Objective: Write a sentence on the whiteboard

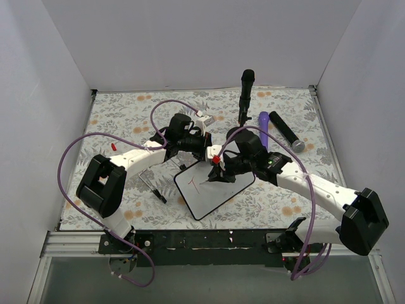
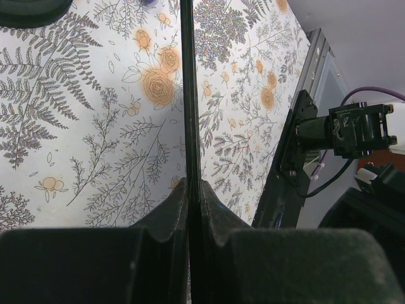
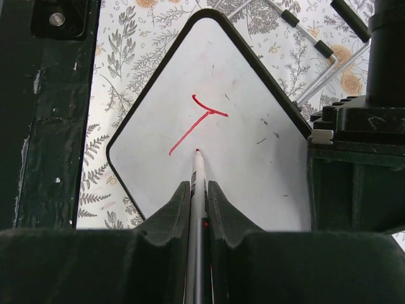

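Red T stroke just ahead of our right pincer, clenched on marker; our left pincer grips whiteboard edge.

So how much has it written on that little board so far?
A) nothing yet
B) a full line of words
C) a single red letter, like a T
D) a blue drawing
C: the whiteboard carries just one red T-shaped mark, and the tip of the marker gripped in the right arm's fingers sits right below it.
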Tool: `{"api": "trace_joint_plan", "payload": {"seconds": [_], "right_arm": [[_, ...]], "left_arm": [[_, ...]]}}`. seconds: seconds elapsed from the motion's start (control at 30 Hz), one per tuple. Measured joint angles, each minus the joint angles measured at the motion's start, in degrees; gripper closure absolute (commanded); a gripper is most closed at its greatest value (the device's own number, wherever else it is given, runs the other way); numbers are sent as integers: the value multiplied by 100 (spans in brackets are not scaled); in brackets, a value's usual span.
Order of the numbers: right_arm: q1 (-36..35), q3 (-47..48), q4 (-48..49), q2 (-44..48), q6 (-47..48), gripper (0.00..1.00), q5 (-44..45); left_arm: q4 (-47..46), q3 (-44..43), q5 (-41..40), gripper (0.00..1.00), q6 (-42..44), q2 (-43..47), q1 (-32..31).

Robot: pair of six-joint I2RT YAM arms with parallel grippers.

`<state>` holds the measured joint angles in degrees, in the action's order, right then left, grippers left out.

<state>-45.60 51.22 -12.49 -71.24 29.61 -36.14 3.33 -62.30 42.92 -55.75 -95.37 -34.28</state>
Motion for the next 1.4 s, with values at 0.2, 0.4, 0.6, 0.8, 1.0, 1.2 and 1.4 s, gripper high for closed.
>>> {"api": "trace_joint_plan", "payload": {"seconds": [0.2, 0.4, 0.6, 0.8, 1.0, 1.2, 1.4], "right_arm": [[0, 0, 26, -199, -96, 99, 35], [0, 0, 59, -210, -225, 99, 107], [131, 0, 98, -164, -402, 99, 127], [249, -52, 219, -37, -442, 99, 149], [258, -155, 216, -9, -385, 99, 142], [262, -162, 201, -11, -267, 99, 79], [245, -162, 168, -133, -236, 99, -52]], "left_arm": [[4, 0, 7, 100, 4, 0, 0], [4, 0, 15, 100, 9, 0, 0], [4, 0, 17, 100, 20, 0, 0], [4, 0, 20, 100, 24, 0, 0], [9, 0, 20, 100, 31, 0, 4], [11, 0, 20, 100, 42, 0, 4], [11, 0, 24, 100, 46, 0, 4]]}}
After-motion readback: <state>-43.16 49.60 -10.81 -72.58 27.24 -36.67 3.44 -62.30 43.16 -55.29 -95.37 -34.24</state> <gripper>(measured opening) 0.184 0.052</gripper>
